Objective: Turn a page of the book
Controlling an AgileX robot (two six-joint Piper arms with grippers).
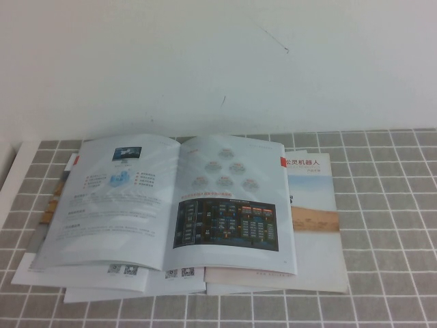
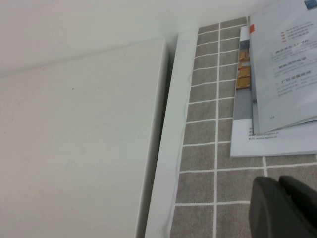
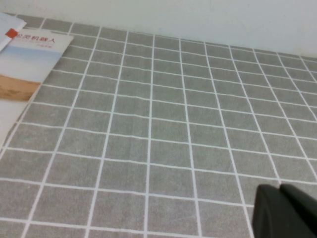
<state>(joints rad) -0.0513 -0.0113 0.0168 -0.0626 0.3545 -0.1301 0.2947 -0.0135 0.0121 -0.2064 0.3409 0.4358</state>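
The worktop (image 1: 382, 225) carries a grey cloth with a white grid; a white wall (image 1: 218, 61) stands along its far edge. The book (image 1: 171, 205) lies open, flat, near the far-left part of the worktop, on a stack of other papers. Its left-hand page (image 1: 113, 205) is white with small blue graphics; the right-hand one shows hexagon diagrams above a dark panel (orange bar on top). A brochure (image 1: 317, 212) with a red title and a tan band lies under the book's right edge and juts out toward the right. White sheets (image 1: 123, 277) with QR codes stick out under the book's near edge.

The left gripper (image 2: 280, 198) hangs over the cloth near the worktop's left edge, just clear of the stack's near-left corner, jaws closed on nothing. The right gripper (image 3: 280, 208) hangs over bare cloth, well apart from the brochure, jaws closed and empty.
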